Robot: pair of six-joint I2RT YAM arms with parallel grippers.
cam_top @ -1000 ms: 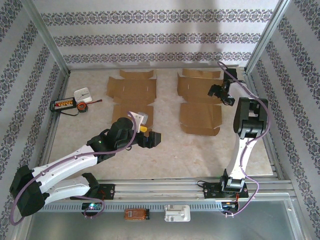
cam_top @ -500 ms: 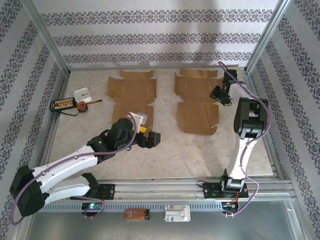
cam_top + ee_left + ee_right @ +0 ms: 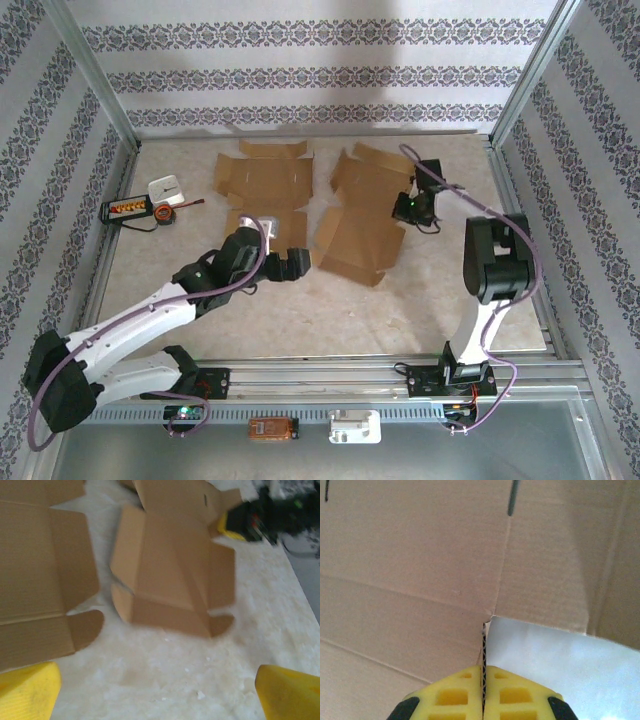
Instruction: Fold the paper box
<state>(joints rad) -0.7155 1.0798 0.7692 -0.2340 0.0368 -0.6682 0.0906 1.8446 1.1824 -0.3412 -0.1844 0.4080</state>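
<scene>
My right jaws clamp shut on the paper box (image 3: 358,215) at its 3 o'clock edge. It lies flat mid-counter, long axis running 1 to 7 o'clock. My left jaws gape open at its 8 o'clock. A second flat box (image 3: 262,185) lies at 9 o'clock on the marbled counter (image 3: 400,300), with patterned walls (image 3: 300,75) around.

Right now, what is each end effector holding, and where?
Right end effector pinches the right box blank by a flap edge; left end effector holds nothing.

No text, label or number is legible on anything.
</scene>
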